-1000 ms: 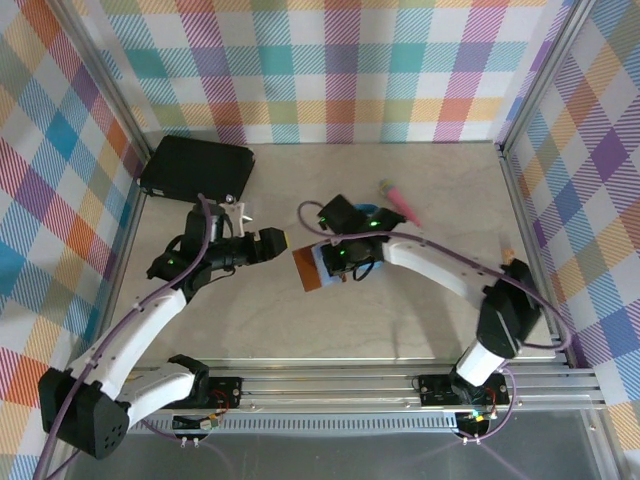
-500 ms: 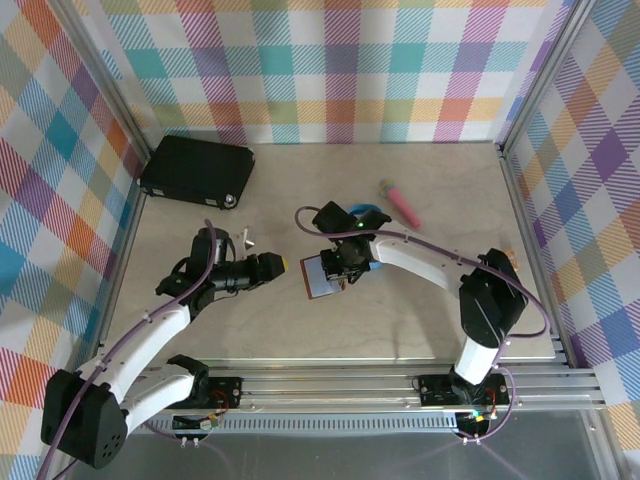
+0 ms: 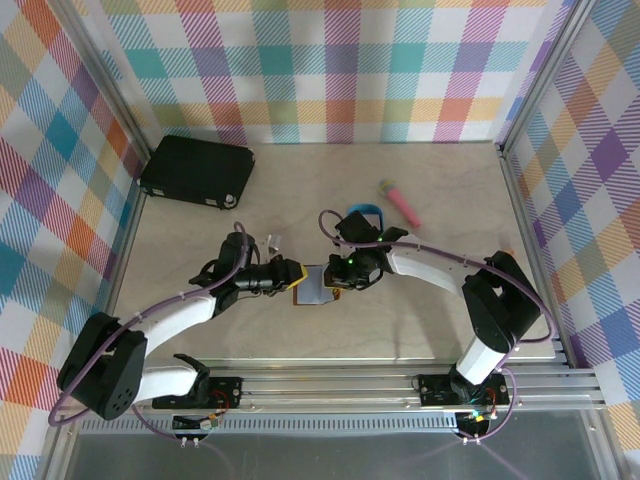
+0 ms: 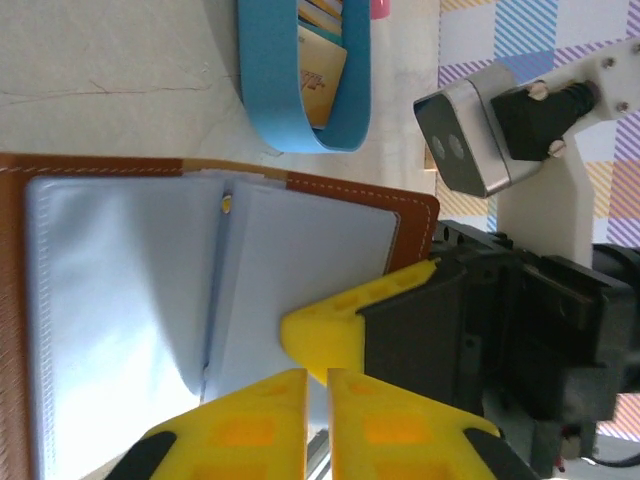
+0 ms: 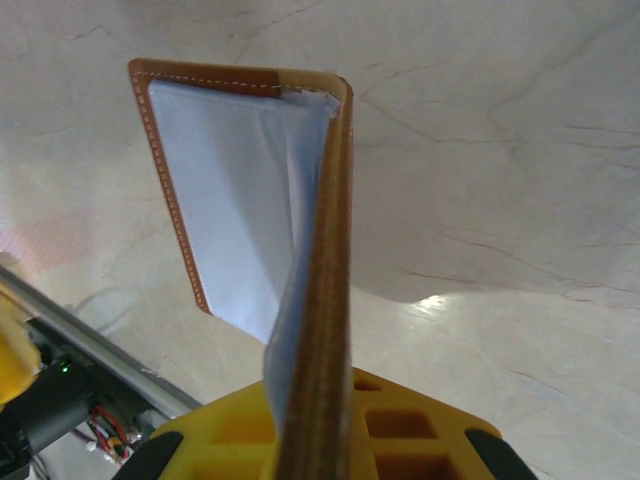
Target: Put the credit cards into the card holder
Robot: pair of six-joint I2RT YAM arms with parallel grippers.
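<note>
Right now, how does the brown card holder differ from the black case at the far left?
The card holder is brown and open, showing a pale blue inside; the black case is shut. The right gripper holds the card holder; the case lies free by the far-left corner. The case looks larger. Both are flat rectangles.

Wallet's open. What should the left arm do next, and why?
Probably keep the left gripper at the wallet and steady its left side: the right gripper holds the wallet open, and the left fingers are closing at its other side.
</note>
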